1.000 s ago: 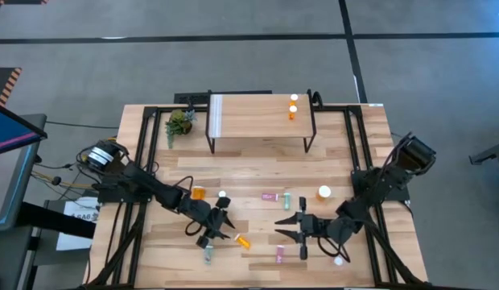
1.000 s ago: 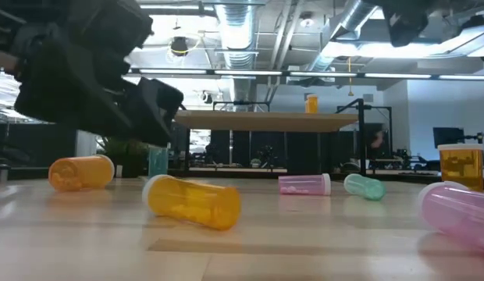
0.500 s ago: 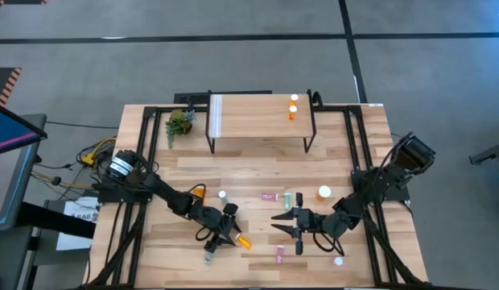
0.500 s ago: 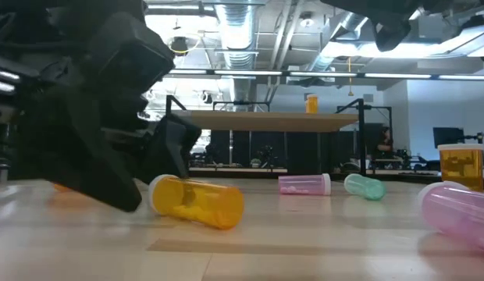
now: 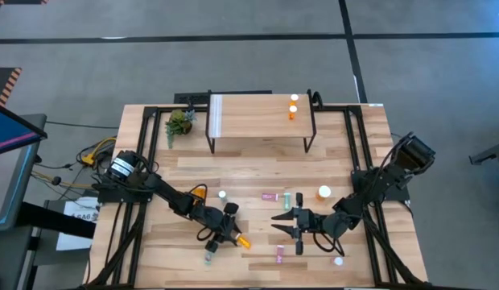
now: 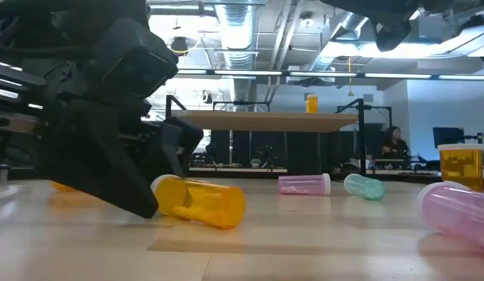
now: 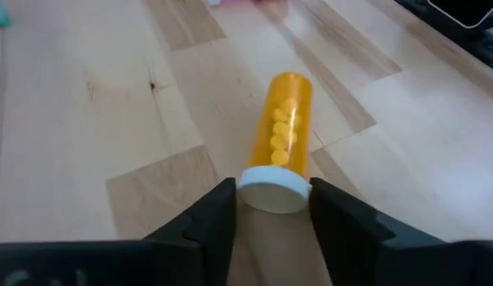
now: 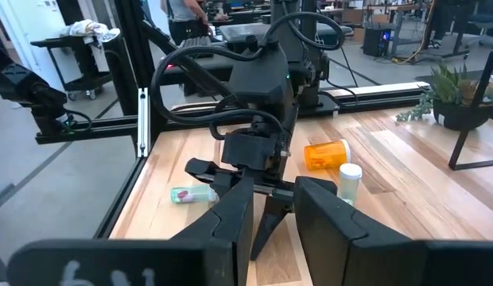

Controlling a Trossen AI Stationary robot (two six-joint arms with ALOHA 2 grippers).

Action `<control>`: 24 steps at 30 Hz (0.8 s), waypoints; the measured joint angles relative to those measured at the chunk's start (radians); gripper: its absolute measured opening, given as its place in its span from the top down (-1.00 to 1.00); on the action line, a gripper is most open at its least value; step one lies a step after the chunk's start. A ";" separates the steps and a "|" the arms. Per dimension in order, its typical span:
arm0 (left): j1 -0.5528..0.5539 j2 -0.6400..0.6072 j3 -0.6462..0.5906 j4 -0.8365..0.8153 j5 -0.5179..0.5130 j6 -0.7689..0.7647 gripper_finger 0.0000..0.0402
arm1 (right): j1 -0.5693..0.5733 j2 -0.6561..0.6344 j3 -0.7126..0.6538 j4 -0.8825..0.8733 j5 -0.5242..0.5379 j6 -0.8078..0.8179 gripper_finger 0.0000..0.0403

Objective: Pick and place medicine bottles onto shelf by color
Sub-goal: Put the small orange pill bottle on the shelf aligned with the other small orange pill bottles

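Observation:
A small orange bottle (image 5: 244, 241) with a white cap lies on its side on the table, near the front, left of the middle. My left gripper (image 5: 232, 233) is down at it and closing on its cap end; the bottle also shows in the left wrist view (image 7: 283, 135) and the low view (image 6: 204, 201). My right gripper (image 5: 280, 225) is open and empty, well above the table between a pink bottle (image 5: 279, 254) and a teal bottle (image 5: 287, 199). The shelf (image 5: 249, 121) stands at the far side with two orange bottles (image 5: 293, 105) near its right end. My left gripper has the bottle's white cap (image 7: 273, 191) between its two fingers, one on each side of the cap's rim. The fingers come low and slanting from the table's left, along the bottle. The bottle lies on its side on the table.
Other bottles are on the table: an orange one (image 5: 200, 192), a white-capped one (image 5: 222, 195), a pink one (image 5: 270, 196), a large upright orange one (image 5: 323, 192), a teal one (image 5: 209, 258) and one at the front right (image 5: 339, 261). A plant (image 5: 179, 123) stands left of the shelf.
My left gripper has gone toward the table's right and near edges and down to the small orange bottle, and its fingers now stand around the cap. The bottle still lies on the table.

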 joint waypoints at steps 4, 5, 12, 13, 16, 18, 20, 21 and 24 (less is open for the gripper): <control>0.000 0.000 0.000 0.001 0.002 0.000 0.45 | 0.000 0.000 0.000 -0.001 0.000 0.000 0.43; 0.001 0.000 0.000 0.001 0.005 0.000 0.47 | 0.000 0.000 0.000 -0.001 0.000 0.000 0.43; 0.002 0.000 0.000 0.014 0.010 -0.001 0.49 | 0.000 0.000 0.000 -0.006 -0.001 0.000 0.43; 0.002 -0.003 0.001 0.010 0.012 -0.001 0.49 | 0.000 0.000 0.000 -0.006 -0.001 0.000 0.43; 0.002 -0.018 0.016 -0.015 0.015 0.000 0.49 | 0.000 0.000 0.000 -0.006 -0.001 -0.001 0.43; 0.002 -0.035 0.029 -0.053 0.016 0.003 0.48 | 0.000 0.000 0.000 -0.006 -0.001 -0.003 0.43; 0.002 -0.056 0.042 -0.103 0.016 0.016 0.48 | 0.000 0.000 0.000 -0.006 -0.001 -0.002 0.43; 0.002 -0.068 0.049 -0.129 0.014 0.023 0.48 | 0.000 0.000 0.000 -0.006 -0.001 -0.002 0.43; 0.004 -0.112 0.077 -0.215 0.005 0.052 0.48 | -0.001 0.000 0.000 -0.006 -0.001 -0.002 0.43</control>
